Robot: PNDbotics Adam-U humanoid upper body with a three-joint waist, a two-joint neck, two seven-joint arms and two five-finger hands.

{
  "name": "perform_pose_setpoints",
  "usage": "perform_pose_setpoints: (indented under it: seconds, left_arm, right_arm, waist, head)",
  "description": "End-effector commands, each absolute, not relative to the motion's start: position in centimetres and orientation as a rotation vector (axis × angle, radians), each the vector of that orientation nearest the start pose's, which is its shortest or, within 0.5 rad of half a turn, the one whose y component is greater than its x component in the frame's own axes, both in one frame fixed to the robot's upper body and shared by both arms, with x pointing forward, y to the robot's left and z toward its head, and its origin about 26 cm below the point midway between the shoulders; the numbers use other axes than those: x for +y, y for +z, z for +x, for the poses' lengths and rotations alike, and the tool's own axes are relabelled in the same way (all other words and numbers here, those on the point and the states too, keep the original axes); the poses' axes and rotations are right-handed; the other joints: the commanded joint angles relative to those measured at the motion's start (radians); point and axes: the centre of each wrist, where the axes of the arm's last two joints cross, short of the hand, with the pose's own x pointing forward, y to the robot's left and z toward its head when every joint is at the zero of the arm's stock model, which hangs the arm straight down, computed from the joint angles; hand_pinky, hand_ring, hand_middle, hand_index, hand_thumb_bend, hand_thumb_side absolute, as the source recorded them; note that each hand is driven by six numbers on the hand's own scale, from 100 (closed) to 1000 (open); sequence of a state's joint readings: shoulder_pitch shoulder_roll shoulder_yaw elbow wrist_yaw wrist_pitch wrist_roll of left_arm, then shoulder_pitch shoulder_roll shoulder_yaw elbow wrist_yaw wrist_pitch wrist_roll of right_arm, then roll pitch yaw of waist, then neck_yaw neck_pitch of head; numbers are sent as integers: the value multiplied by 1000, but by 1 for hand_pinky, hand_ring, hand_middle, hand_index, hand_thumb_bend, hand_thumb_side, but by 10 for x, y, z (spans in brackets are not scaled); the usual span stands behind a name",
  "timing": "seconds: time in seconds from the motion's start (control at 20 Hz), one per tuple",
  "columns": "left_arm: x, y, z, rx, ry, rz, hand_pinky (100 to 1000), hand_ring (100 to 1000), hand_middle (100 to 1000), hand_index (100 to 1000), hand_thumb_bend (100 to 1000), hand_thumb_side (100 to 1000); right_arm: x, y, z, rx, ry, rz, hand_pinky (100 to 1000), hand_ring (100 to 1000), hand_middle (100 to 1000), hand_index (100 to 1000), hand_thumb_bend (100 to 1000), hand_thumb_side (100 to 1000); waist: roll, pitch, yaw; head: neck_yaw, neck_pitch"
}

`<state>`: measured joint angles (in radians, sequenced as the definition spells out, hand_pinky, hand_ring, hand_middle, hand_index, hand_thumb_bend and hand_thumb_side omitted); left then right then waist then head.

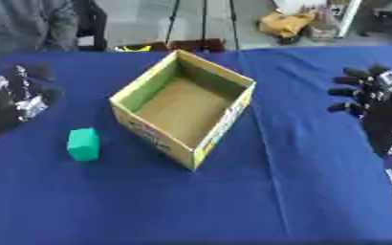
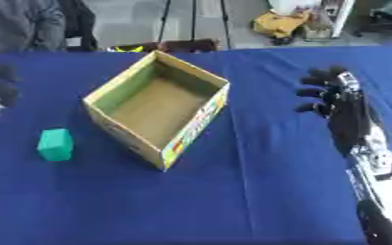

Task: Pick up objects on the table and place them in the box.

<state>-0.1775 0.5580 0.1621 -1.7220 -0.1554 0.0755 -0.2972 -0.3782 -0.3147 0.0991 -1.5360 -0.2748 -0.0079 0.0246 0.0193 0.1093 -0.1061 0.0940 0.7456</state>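
Observation:
An open cardboard box (image 1: 233, 79) stands in the middle of the blue table, its inside bare brown. A small green block (image 1: 83, 144) lies on the cloth to the left of the box, apart from it. My left hand (image 1: 15, 98) hovers at the left edge, above and behind the block, holding nothing; its fingers look loosely curled but are blurred. My right hand (image 2: 337, 103) is at the right side, well clear of the box, open with its fingers spread and pointing left.
The blue tablecloth (image 1: 233, 201) covers the whole surface, with bare cloth in front of the box. Beyond the far edge are a seated person, tripod legs and a yellow bag (image 1: 285, 23) on the floor.

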Motion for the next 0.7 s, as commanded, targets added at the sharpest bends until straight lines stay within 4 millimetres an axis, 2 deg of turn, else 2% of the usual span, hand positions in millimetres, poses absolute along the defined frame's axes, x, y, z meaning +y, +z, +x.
perform_pose_setpoints:
  seconds: [0.05, 0.2, 0.45, 0.65, 0.7]
  left_arm:
    - [387, 177, 307, -1604, -827, 574, 617, 665, 710, 821, 775, 540]
    - [390, 175, 310, -1491, -926, 595, 653, 709, 743, 827, 782, 532]
    - [393, 167, 317, -1332, -1061, 607, 667, 716, 748, 826, 781, 503]
    - [394, 163, 321, -1265, -1154, 609, 668, 700, 739, 823, 689, 459]
    - [394, 163, 322, -1254, -1175, 610, 672, 703, 738, 822, 637, 444]
  right_arm:
    - [-263, 118, 364, -1897, 260, 118, 566, 729, 737, 853, 100, 1000]
    - [-263, 118, 364, -1896, 264, 119, 566, 729, 737, 853, 100, 1000]
    - [-262, 118, 364, -1894, 268, 121, 566, 729, 737, 853, 100, 1000]
    - [-262, 118, 364, -1892, 271, 124, 566, 729, 736, 853, 100, 1000]
    - [-262, 117, 364, -1892, 271, 125, 566, 729, 736, 853, 100, 1000]
  waist:
    - [2, -14, -3]
    - [3, -15, -7]
    - [4, -16, -11]
    - [4, -17, -12]
    - [4, -17, -13]
  head:
    - [3, -11]
    - [6, -13]
    - [10, -16]
    - [10, -17]
    - [10, -18]
